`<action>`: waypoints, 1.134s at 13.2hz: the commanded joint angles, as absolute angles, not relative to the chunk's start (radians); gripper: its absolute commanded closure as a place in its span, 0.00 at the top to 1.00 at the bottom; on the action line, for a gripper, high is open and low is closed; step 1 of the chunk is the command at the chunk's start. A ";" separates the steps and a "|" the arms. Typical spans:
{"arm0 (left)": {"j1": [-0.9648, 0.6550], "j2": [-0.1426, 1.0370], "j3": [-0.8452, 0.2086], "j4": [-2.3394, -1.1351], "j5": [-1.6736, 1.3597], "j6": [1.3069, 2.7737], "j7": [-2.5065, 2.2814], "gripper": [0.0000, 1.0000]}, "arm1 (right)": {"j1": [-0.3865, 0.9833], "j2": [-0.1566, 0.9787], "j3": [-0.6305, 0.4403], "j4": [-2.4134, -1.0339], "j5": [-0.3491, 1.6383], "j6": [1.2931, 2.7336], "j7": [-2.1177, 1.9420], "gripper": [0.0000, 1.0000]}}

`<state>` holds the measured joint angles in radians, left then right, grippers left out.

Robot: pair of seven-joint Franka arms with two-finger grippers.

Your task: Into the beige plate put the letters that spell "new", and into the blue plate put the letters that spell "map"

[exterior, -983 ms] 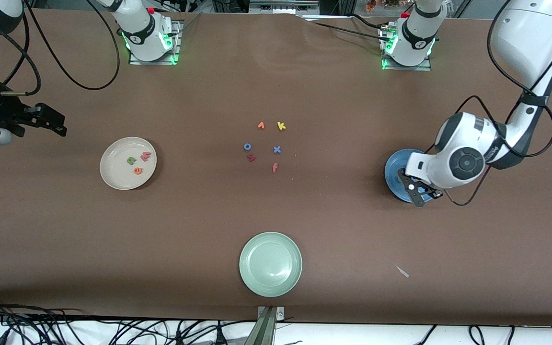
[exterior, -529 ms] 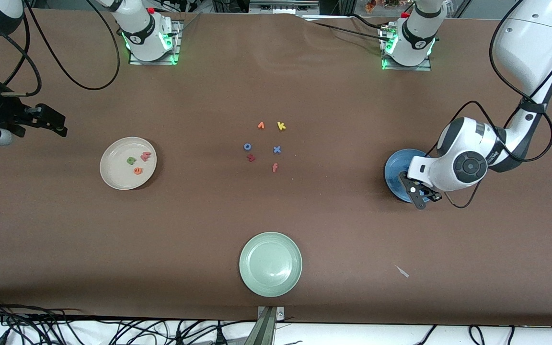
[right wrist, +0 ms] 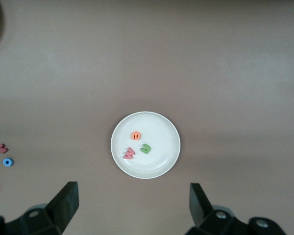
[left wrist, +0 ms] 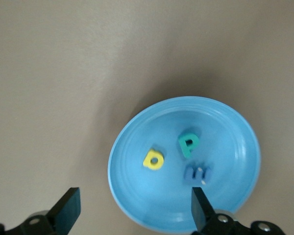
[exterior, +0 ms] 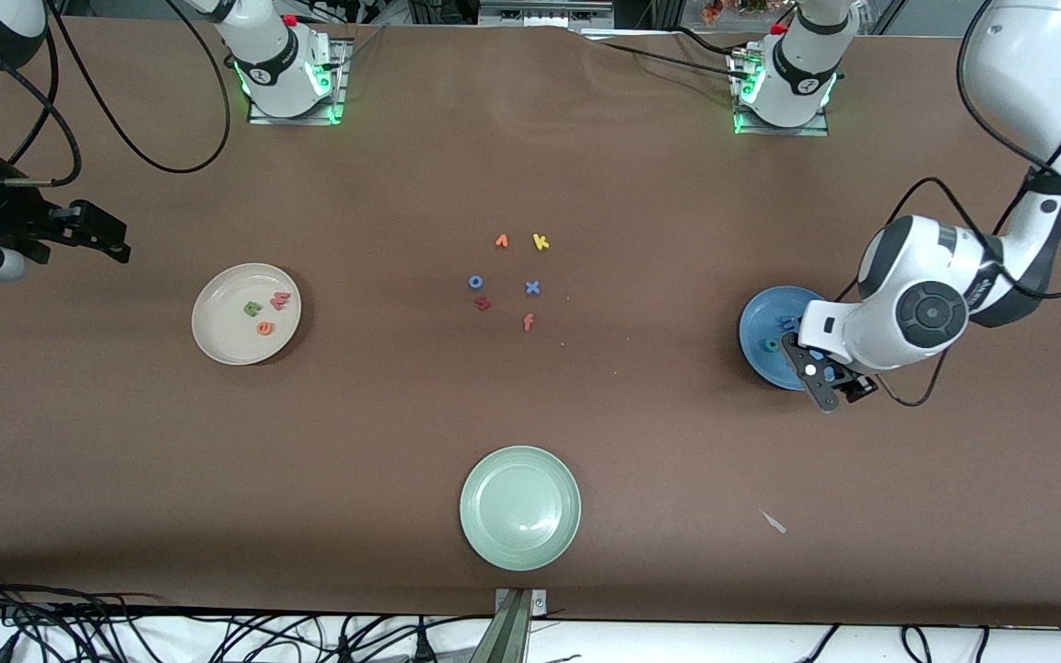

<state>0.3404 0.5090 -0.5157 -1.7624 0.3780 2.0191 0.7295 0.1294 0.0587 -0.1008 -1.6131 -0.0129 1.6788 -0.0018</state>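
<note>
Our left hand (left wrist: 132, 215), fingers wide and empty, hangs over the blue plate (left wrist: 235, 137) holding the yellow a (left wrist: 154, 159), teal p (left wrist: 188, 143) and blue m (left wrist: 197, 173). The right hand (right wrist: 132, 205), also wide, waits above the beige plate (right wrist: 161, 125). We judge the foam letters light, soft and best pinched across their thin edges.

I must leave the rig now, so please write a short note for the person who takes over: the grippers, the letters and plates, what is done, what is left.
Left gripper: open, empty, over the blue plate.
Right gripper: open, empty, waiting up near the beige plate, at the right arm's end of the table.
Blue plate holds the yellow a, teal p and blue m.
Beige plate holds the green n, orange e and pinkish-red w.
Done: both words are sorted.
Left: no letter to move; six spare letters lie mid-table, and the pale green plate is empty.
</note>
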 commanded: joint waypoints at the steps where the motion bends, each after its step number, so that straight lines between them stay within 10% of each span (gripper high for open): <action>1: 0.339 0.491 -0.531 -1.614 0.296 1.831 0.729 1.00 | 0.118 0.048 -0.092 -1.624 0.005 1.678 -0.002 1.00; 6: 0.225 0.424 -0.465 -1.482 0.187 1.681 0.606 1.00 | 0.118 0.048 -0.092 -1.626 0.005 1.678 -0.002 1.00; 15: -0.098 0.065 -0.120 -1.620 0.095 1.690 0.030 1.00 | 0.118 0.048 -0.092 -1.626 0.005 1.677 -0.002 1.00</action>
<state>-0.0660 0.1705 -0.1623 -1.5199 0.1245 1.6834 0.1696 0.1293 0.0591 -0.1007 -1.6163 -0.0124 1.6786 -0.0018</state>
